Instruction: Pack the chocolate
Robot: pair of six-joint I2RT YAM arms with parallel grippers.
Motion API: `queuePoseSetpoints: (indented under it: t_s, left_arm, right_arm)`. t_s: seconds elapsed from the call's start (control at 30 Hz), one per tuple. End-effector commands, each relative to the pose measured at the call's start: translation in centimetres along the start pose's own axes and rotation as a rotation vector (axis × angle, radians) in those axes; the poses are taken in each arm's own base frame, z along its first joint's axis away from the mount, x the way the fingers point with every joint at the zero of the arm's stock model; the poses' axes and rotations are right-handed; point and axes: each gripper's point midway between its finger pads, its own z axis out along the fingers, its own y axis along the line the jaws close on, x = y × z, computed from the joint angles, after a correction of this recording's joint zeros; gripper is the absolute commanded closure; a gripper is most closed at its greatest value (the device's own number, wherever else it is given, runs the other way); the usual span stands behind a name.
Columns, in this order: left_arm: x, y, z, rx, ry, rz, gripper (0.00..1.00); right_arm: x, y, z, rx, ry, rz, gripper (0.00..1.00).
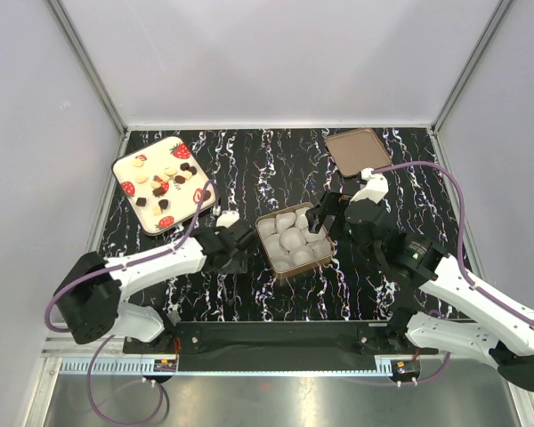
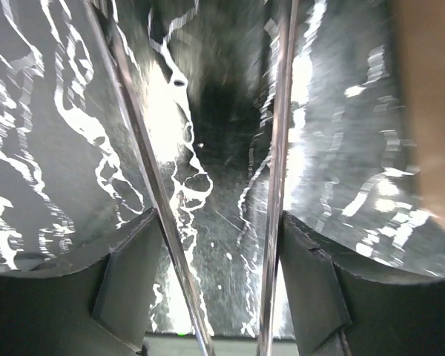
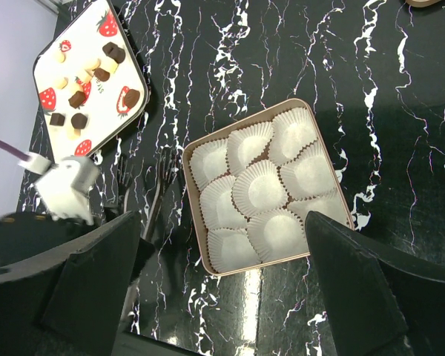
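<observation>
The chocolate (image 1: 163, 189), small dark brown and cream-white pieces, lies on a cream tray with strawberry prints (image 1: 129, 165) at the far left; the right wrist view shows the chocolate (image 3: 78, 99) on that tray (image 3: 85, 41) too. My left gripper (image 1: 236, 240) is low over the table between tray and box. Its fingers (image 2: 311, 282) press on the two metal arms of a pair of tongs (image 2: 278, 148), whose tips point away. My right gripper (image 1: 325, 213) hovers open above the box (image 3: 195, 208), nothing between its fingers (image 3: 96, 282).
The tan square box (image 1: 267, 249) in the middle holds several empty white paper cups (image 3: 261, 187). Its brown lid (image 1: 358, 149) lies at the far right. The table is black marble with white veins, and grey walls close it in.
</observation>
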Motion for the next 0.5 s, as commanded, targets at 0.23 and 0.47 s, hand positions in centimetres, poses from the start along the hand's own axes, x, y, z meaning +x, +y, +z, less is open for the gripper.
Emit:
queuePoseSetpoints:
  t_s: [0.23,0.47]
  left_arm:
    - [-7.2,0.4,-8.3,0.044,-0.158,0.085,0.39]
    - [-10.2,1.0,-10.3,0.072,-0.184,0.1,0.41]
  right_arm:
    - [-1.4,1.1,1.0,0.003,-0.039,-0.008,0.0]
    - [-1.1,1.3,1.6,0.015,-0.028,-0.022,0.0]
